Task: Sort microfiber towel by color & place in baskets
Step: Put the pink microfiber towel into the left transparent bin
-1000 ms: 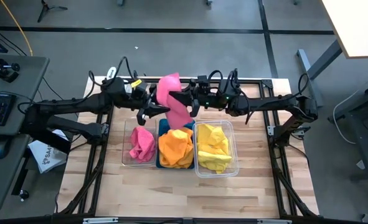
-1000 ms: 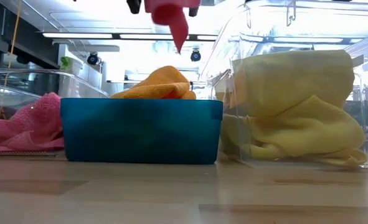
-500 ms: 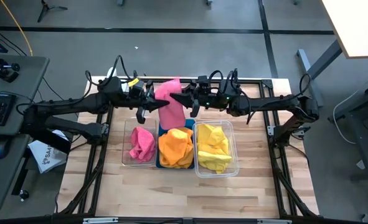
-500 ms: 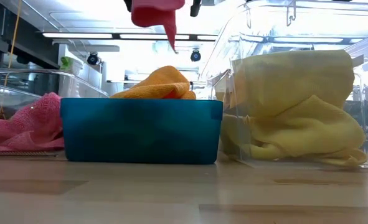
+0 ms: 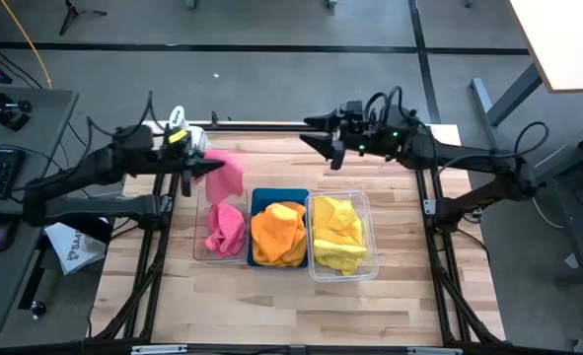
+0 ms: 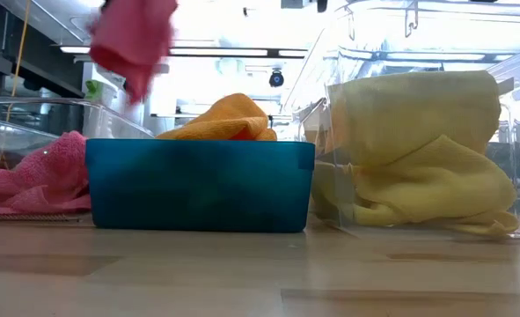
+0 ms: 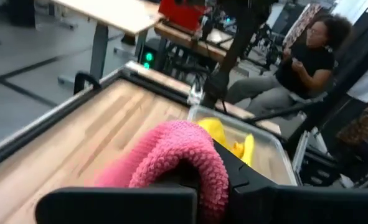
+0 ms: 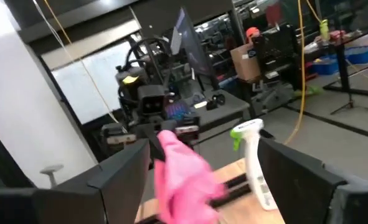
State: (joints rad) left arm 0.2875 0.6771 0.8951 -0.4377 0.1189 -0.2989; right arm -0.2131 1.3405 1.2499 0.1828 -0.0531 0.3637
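Note:
My left gripper (image 5: 204,168) is shut on a pink microfiber towel (image 5: 228,174), held in the air above the far end of the left clear basket (image 5: 200,242). That basket holds another pink towel (image 5: 225,227). Beside it, the blue basket (image 5: 278,194) holds an orange towel (image 5: 278,234), and the right clear basket (image 5: 370,242) holds a yellow towel (image 5: 339,237). My right gripper (image 5: 316,146) is open and bare, over the table's far edge behind the blue basket. The low view shows the held pink towel (image 6: 133,37) high at the left. My left gripper pinches the pink towel at a bunched fold (image 7: 185,149), which bulges up over the fingers in the left wrist view. The fingers reach out level from the table's left. The cloth hangs slack below them (image 6: 136,62), clear of the baskets and the table.
A white spray bottle with a green top (image 8: 252,155) stands at the table's far left corner, behind my left arm. A person (image 7: 302,59) sits beyond the table's right side. Bare wood lies in front of the three baskets (image 5: 291,306).
My right gripper has opened, let go of the pink towel and drawn back toward the table's right and far edge. My left gripper has shut on the towel and carried it toward the table's left; it now hangs over the left clear basket instead of the blue one.

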